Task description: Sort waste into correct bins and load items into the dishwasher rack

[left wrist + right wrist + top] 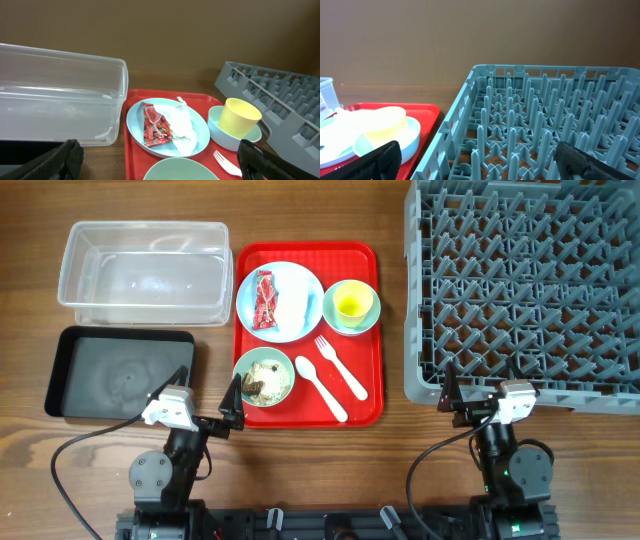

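A red wrapper (265, 300) and a white napkin (293, 307) lie on the light blue plate (300, 278). The yellow cup (352, 302) stands in the light blue bowl (372, 317). Food scraps (262, 386) sit in the pale green bowl (243, 366). The white fork (340, 366) and spoon (321, 388) lie beside it. The clear tub (143, 272) and black tray (120, 372) are at the left, the grey rack (525, 285) at the right. My left gripper (210, 390) is open and empty near the green bowl (182, 170). My right gripper (482, 390) is open and empty at the rack's front edge (470, 100).
All the dishes sit on a flat red serving tray (365, 395) in the middle of the wooden table. The tub and black tray hold nothing. The rack holds nothing between its pegs.
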Action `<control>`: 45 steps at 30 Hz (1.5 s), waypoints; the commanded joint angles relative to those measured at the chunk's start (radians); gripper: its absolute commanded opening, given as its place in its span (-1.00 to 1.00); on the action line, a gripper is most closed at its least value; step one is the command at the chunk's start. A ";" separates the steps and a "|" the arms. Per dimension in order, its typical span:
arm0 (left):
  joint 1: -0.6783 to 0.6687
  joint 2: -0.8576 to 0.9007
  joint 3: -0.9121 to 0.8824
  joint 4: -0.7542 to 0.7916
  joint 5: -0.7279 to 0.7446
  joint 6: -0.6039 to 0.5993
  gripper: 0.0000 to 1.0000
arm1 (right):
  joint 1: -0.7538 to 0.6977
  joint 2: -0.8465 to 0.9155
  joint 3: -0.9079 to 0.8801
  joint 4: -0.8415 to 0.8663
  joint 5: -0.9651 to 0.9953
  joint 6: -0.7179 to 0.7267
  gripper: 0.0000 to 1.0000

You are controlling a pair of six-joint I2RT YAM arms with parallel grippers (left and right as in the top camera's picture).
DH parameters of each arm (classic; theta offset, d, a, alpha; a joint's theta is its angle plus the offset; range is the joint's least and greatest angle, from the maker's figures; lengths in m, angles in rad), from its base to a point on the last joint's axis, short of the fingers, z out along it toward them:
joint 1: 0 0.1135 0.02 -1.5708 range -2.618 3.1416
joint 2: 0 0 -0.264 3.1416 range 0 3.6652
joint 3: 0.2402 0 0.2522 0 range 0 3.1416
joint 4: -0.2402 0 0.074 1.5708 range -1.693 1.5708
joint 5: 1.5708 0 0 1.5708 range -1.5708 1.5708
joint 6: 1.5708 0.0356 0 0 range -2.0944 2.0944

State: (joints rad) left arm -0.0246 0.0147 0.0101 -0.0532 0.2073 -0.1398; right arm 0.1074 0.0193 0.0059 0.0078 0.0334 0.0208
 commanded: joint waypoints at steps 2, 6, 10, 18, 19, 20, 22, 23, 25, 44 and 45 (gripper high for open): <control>-0.003 0.002 -0.005 -0.004 0.005 -0.002 1.00 | -0.006 -0.002 -0.001 0.002 -0.013 0.006 1.00; -0.003 0.002 -0.005 -0.004 0.005 -0.002 1.00 | -0.006 -0.002 -0.001 0.002 -0.013 0.006 0.99; -0.003 0.002 -0.005 -0.004 0.005 -0.002 1.00 | -0.006 -0.002 -0.001 0.002 -0.013 0.006 1.00; -0.003 0.002 -0.005 -0.004 0.005 -0.002 1.00 | -0.006 -0.002 -0.001 0.002 -0.013 0.006 1.00; -0.003 0.002 -0.005 -0.004 0.005 -0.002 1.00 | -0.006 -0.002 -0.001 0.002 -0.013 0.006 1.00; -0.003 0.002 -0.005 -0.004 0.005 -0.002 1.00 | -0.006 -0.002 -0.001 0.002 -0.013 0.006 1.00; -0.003 0.002 -0.005 -0.003 0.006 -0.003 1.00 | -0.006 -0.002 -0.001 0.002 -0.013 0.006 1.00; -0.003 0.002 -0.005 -0.003 0.006 -0.003 1.00 | -0.006 -0.002 -0.001 0.002 -0.013 0.006 1.00; -0.003 0.002 -0.005 -0.003 0.006 -0.002 1.00 | -0.006 -0.002 -0.001 0.003 -0.013 0.006 1.00; -0.003 0.005 0.045 0.276 0.208 -0.114 1.00 | -0.006 -0.002 0.098 0.164 -0.473 0.109 1.00; -0.003 0.011 0.069 0.261 0.208 -0.129 1.00 | -0.006 0.001 0.137 0.124 -0.473 0.121 1.00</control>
State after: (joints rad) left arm -0.0246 0.0158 0.0147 0.2153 0.3798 -0.1787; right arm 0.1055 0.0204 0.0296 0.1875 -0.3153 0.0547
